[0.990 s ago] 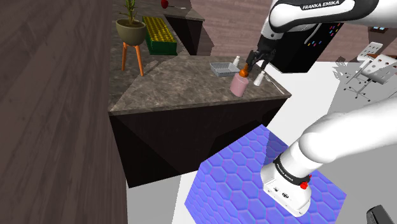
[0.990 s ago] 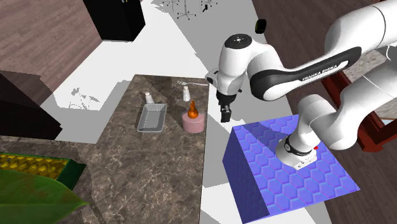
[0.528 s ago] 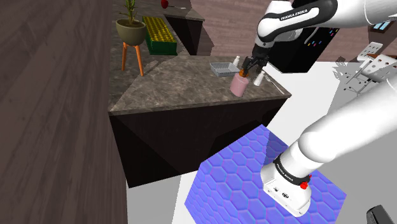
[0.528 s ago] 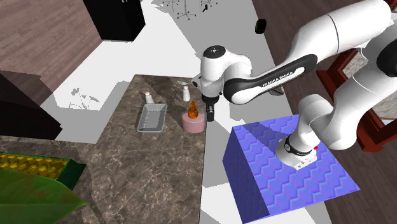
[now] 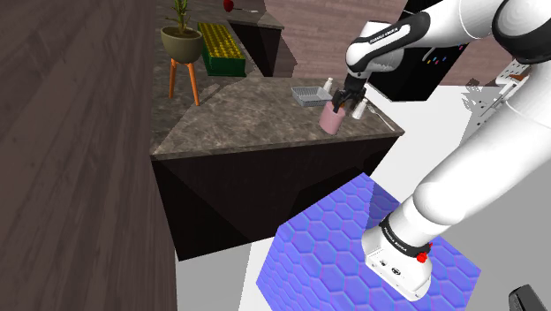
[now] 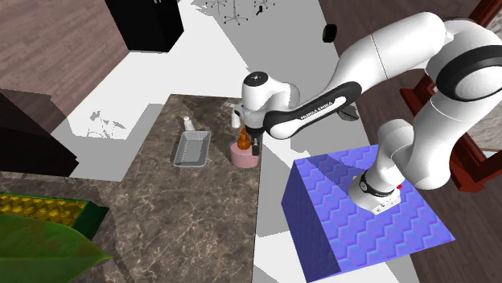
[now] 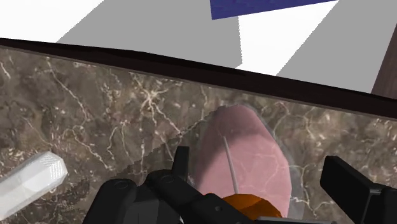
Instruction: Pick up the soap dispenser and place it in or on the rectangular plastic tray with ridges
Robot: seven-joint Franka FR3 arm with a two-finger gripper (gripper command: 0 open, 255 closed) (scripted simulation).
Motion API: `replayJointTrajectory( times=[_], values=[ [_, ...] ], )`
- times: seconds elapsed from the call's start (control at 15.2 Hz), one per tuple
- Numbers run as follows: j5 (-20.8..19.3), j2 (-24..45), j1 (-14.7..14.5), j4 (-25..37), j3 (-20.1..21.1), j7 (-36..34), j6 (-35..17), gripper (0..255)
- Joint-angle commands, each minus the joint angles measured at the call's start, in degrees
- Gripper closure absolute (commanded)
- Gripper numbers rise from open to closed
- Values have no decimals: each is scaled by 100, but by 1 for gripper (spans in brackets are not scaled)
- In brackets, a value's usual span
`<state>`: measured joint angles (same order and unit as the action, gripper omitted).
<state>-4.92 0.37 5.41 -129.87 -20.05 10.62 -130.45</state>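
Flanking soap dispenser [image 7: 242, 159]: white bottle [image 7: 28, 181], grey tray [image 6: 193, 149].

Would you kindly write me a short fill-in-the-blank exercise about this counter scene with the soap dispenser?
1. The soap dispenser has a ____ body and an orange pump.
2. The gripper is ____, with one finger on each side of the dispenser.
3. The dispenser stands on the marbled ____, next to the grey tray.
4. The arm's stand is a ____ box.
Missing words: pink; open; counter; blue.
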Motion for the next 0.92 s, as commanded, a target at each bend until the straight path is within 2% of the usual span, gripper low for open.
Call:
replayJointTrajectory(
  times=[0.0,0.2,0.73,0.79,0.86],
  values=[
    [35,102,9,-61,-8,28,-164,0],
    [106,291,24,-156,-15,81,-439,0],
    [106,291,24,-155,-14,81,-438,0],
    [106,291,24,-155,-14,81,-438,255],
    [106,291,24,-155,-14,81,-438,255]
  ],
)
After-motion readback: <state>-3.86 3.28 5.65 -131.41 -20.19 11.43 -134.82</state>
